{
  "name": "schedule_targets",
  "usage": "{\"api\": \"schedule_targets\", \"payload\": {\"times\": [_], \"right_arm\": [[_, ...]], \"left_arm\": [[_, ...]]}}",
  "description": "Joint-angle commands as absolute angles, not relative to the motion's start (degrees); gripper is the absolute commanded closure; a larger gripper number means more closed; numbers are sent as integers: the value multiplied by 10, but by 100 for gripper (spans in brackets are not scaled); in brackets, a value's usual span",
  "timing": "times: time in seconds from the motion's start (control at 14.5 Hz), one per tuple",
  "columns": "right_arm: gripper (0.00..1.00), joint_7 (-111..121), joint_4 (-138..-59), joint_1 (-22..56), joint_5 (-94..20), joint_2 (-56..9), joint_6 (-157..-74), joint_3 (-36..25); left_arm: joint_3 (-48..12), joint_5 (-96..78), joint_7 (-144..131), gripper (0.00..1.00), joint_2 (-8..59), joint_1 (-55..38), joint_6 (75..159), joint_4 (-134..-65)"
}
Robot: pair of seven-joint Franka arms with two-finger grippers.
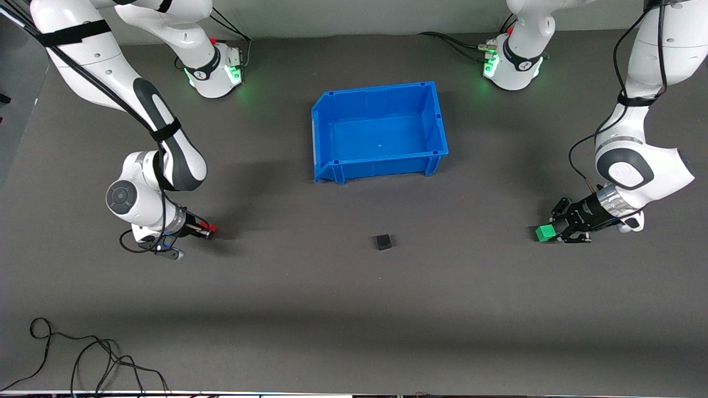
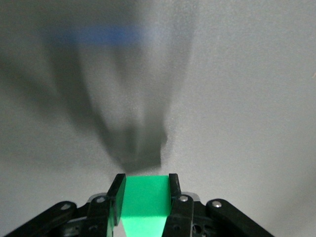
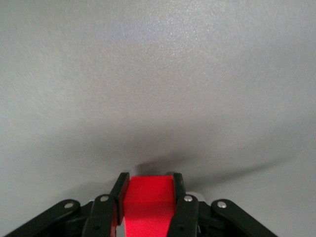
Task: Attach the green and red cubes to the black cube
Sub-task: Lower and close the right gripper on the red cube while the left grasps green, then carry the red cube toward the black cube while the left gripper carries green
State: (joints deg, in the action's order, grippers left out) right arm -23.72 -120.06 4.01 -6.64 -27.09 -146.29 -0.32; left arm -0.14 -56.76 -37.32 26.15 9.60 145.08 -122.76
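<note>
The black cube point(image 1: 383, 241) sits alone on the grey mat, nearer to the front camera than the blue bin. My left gripper point(image 1: 548, 232) is shut on the green cube point(image 1: 545, 233) low over the mat at the left arm's end; in the left wrist view the green cube point(image 2: 145, 200) fills the gap between the fingers point(image 2: 174, 185). My right gripper point(image 1: 209, 229) is shut on the red cube point(image 1: 211, 226) low over the mat at the right arm's end; in the right wrist view the red cube point(image 3: 148, 202) sits between the fingers point(image 3: 120, 190).
An empty blue bin point(image 1: 332, 119) stands mid-table, closer to the robots' bases than the black cube. A loose black cable point(image 1: 83, 354) lies on the mat at the front edge, toward the right arm's end.
</note>
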Motion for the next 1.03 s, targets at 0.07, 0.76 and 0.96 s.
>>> {"api": "schedule_targets", "payload": {"times": [0.07,0.76,0.96], "right_arm": [[100,-316,-1185,60,-154,-263,-1460,-2],[100,-805,-958,167,-168,-361,-1355,-4],[100,-908,-879,206,-165,-403,-1328,-5]], "left_arm": [[1,-562,-418,71,236,96,1387,-1197],[-4,-477,-628,71,236,-40,1385,-1136],[-4,-477,-660,71,243,-102,1423,-1132]]}}
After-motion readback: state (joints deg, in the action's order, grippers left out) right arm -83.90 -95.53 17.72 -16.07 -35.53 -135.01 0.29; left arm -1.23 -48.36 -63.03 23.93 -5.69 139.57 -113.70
